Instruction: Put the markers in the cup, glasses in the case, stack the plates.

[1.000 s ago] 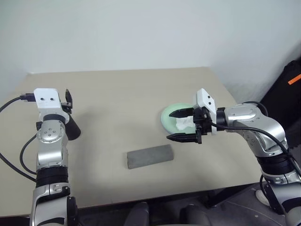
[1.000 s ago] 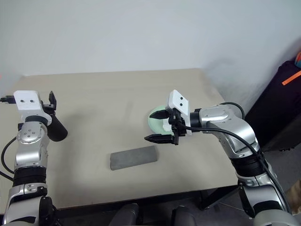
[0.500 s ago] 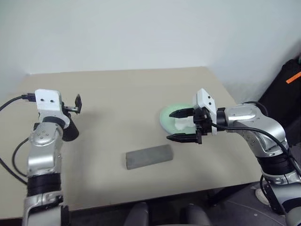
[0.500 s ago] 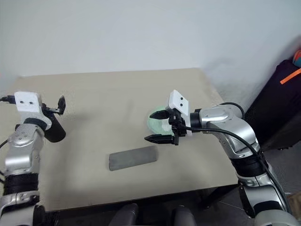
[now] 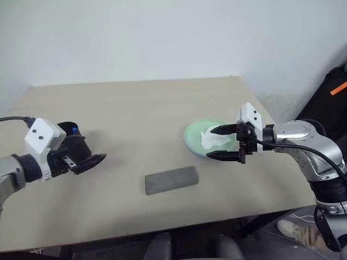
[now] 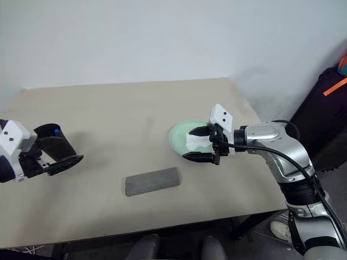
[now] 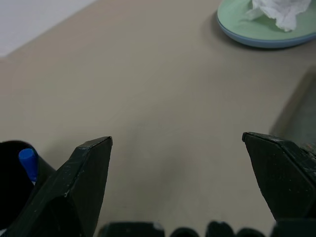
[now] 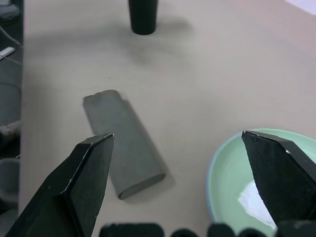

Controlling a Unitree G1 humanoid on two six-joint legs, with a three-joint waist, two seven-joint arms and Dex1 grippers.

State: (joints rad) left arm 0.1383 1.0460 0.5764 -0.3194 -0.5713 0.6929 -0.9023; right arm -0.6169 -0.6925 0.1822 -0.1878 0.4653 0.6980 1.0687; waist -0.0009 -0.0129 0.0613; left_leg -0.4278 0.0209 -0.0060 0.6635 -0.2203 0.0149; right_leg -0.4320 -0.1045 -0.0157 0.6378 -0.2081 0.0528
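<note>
Left eye view: left gripper (image 5: 85, 160) now off the cup (image 5: 74, 142).

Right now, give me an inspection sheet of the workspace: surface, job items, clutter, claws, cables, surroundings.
Surface: beige table, no spills seen.
Job's things: black cup upright near the table's left edge, blue marker cap showing inside it. Grey case lying closed near the front edge. Mint green plate sitting on a light blue plate, right of centre. Glasses: nothing seen.
Clutter: crumpled white tissue on the green plate.
Claws: left claw open, empty, beside the cup. Right claw open, empty, fingers straddling the plates' near-right edge.
Cables: black cable along the right arm; another at the left arm.
Surroundings: white wall; black case with orange strap at right.
</note>
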